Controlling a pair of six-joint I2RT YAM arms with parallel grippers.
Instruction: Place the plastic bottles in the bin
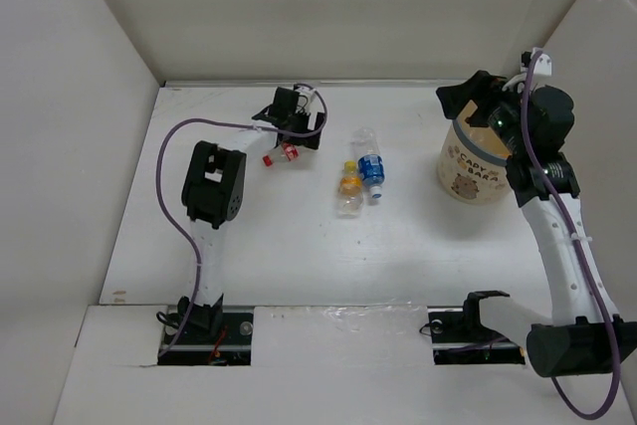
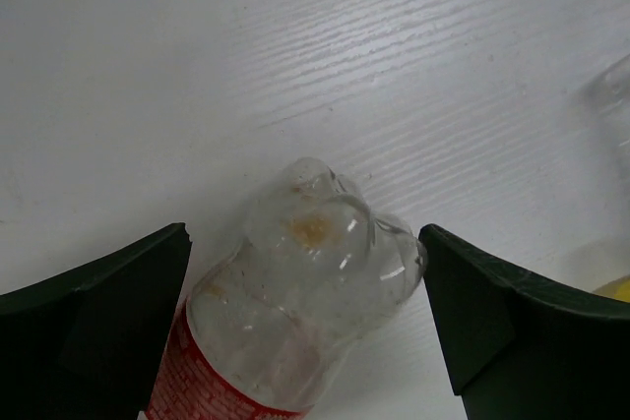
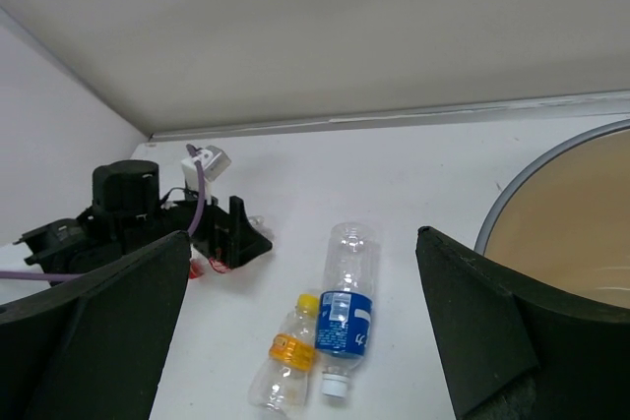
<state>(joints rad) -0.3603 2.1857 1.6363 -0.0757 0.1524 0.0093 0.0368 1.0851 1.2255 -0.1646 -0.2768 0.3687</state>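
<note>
A clear plastic bottle with a red label (image 2: 295,292) lies on the white table between the fingers of my left gripper (image 2: 303,238). The jaws stand open on either side of it, and the right finger (image 2: 512,331) is just at the bottle's base. From above, that bottle (image 1: 284,153) shows under the left gripper (image 1: 291,131). Two more bottles lie side by side mid-table, one blue-labelled (image 1: 370,168) (image 3: 345,317), one with an orange band and yellow cap (image 1: 349,189) (image 3: 290,353). My right gripper (image 1: 468,106) (image 3: 303,235) hangs open and empty over the bin's (image 1: 473,174) left rim (image 3: 536,169).
Tall white walls close in the table at the back and on both sides. The left arm's purple cable (image 1: 174,146) loops over the table's left part. The bin stands close to the right wall.
</note>
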